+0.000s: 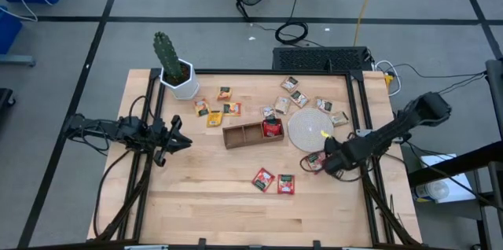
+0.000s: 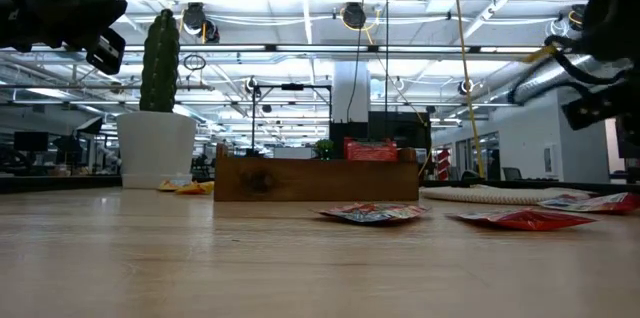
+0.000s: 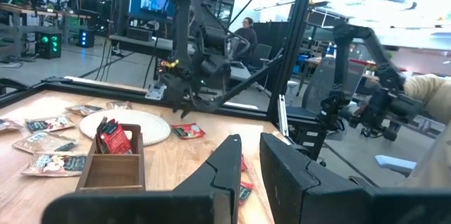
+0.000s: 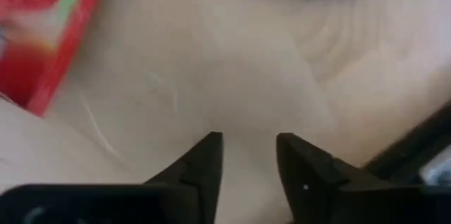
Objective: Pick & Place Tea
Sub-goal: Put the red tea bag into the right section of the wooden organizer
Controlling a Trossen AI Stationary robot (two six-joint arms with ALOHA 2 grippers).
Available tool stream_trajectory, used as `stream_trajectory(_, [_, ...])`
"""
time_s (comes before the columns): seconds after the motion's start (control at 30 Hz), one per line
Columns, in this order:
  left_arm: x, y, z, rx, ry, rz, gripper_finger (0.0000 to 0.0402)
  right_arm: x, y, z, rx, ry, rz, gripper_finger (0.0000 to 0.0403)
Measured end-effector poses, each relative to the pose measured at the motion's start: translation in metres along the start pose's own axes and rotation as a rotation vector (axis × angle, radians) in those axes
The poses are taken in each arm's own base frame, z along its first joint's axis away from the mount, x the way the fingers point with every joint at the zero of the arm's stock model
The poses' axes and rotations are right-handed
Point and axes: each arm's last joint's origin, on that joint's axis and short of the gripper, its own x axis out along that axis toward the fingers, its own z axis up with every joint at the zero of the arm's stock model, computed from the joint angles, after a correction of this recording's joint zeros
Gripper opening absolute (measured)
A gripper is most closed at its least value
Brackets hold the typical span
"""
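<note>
1. Step in hand, as judged: the right tool (image 1: 324, 161) is low at the desk (image 1: 196, 203), at the near edge of the white disc (image 1: 308, 130), with a red sachet (image 1: 314, 158) just beside it. Its wrist view shows the fingers (image 4: 204, 157) slightly parted with bare wood between them; they pinch nothing. This reads as the approach to a pick, grasp not yet made.

2. Next move, as judged: the tool must shift sideways over that sachet, settle the fingers on either side of its edge and press together. The sachet lies flat on the wood, so catching an edge is the difficulty; the disc rim close by leaves little room.

3. The left tool (image 1: 177, 141) waits at the desk's left edge, fingers slightly spread, holding nothing.

4. Tray (image 1: 253, 134): three compartments. The right-hand one holds a red sachet (image 1: 272, 128) standing upright; the other two appear unfilled.

5. Remaining tea on the desk: two red sachets (image 1: 273, 181) near the front, a yellow-orange group (image 1: 214, 112) left of the tray, a tan group (image 1: 302, 97) behind the disc.

6. A potted cactus (image 1: 174, 65) stands at the back left, apart from the work.
</note>
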Motion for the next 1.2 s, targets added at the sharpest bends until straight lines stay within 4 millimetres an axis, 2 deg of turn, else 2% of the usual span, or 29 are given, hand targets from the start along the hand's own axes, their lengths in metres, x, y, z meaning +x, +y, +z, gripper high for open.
stream_trajectory(0.17, [0.000,0.000,0.000,0.000,0.001,0.001,0.0058,0.009,-0.010,-0.005,0.212,-0.072,0.337,0.0179])
stream_trajectory(0.33, [0.000,0.000,0.000,0.000,0.001,0.000,0.0058,0.018,-0.015,-0.009,0.337,-0.136,0.649,0.0193])
stream_trajectory(0.47, [0.000,0.000,0.000,0.000,0.001,0.000,0.0058,0.032,-0.022,-0.013,0.411,-0.136,0.726,0.0192])
stream_trajectory(0.6, [0.000,0.000,0.000,0.000,0.002,0.000,0.0058,0.028,-0.021,-0.010,0.451,-0.238,0.758,0.0184])
stream_trajectory(0.7, [0.000,0.000,0.000,0.000,0.000,0.000,0.0058,0.024,-0.019,-0.005,0.441,-0.357,0.783,0.0179])
stream_trajectory(0.9, [0.000,0.000,0.000,0.000,0.002,0.000,0.0058,0.011,-0.010,0.003,0.272,-0.612,0.859,0.0165])
stream_trajectory(1.0, [0.000,0.000,0.000,0.000,-0.001,0.000,0.0058,-0.002,-0.004,0.008,0.223,-0.737,0.941,0.0158])
stream_trajectory(1.2, [0.000,0.000,0.000,0.000,0.002,0.001,0.0058,-0.016,0.003,0.012,0.182,-0.844,1.050,0.0153])
